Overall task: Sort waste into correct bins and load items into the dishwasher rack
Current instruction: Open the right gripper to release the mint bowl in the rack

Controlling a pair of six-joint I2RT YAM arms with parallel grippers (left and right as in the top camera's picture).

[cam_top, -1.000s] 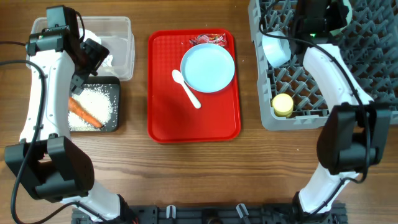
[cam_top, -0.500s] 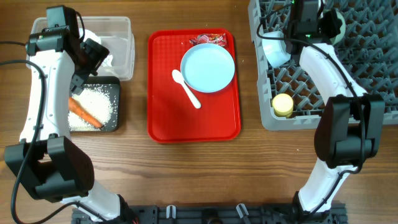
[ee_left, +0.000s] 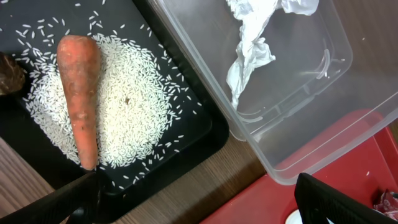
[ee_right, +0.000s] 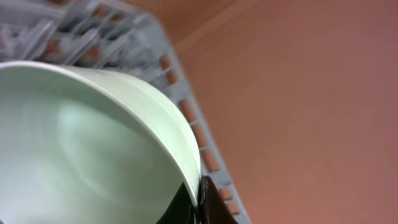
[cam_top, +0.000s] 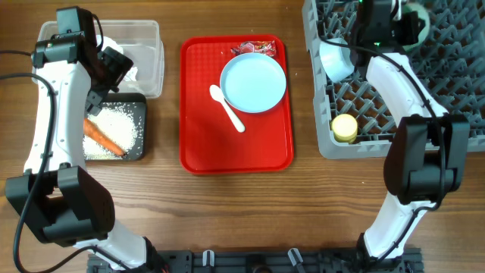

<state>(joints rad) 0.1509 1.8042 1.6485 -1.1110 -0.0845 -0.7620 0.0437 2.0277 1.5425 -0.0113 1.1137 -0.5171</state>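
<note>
R gripper (ee_right: 198, 202) w/ pale mint bowl (cam_top: 416, 23) has shifted slightly right vs half a sec ago; L arm & everything else unchanged.
R fingers are clamped on the bowl's rim; the bowl is tilted, smooth & glossy, over the far end of the grey plastic lattice rack (cam_top: 379, 98), which also holds a second pale bowl (cam_top: 336, 61) & small yellow cup (cam_top: 345, 127). L gripper (ee_left: 196, 190) fingers are wide apart, above the edge betw. clear plastic tub (ee_left: 298, 118) (crumpled white tissue (ee_left: 252, 53) inside) & black tray (ee_left: 186, 146) w/ orange carrot (ee_left: 81, 93) lying on white rice grains (ee_left: 134, 106). Round pale blue plate (cam_top: 254, 83), white spoon (cam_top: 227, 106) & shiny red wrapper (cam_top: 258, 47) sit on the red serving tray (cam_top: 235, 152); wrapper print too small to read.
</note>
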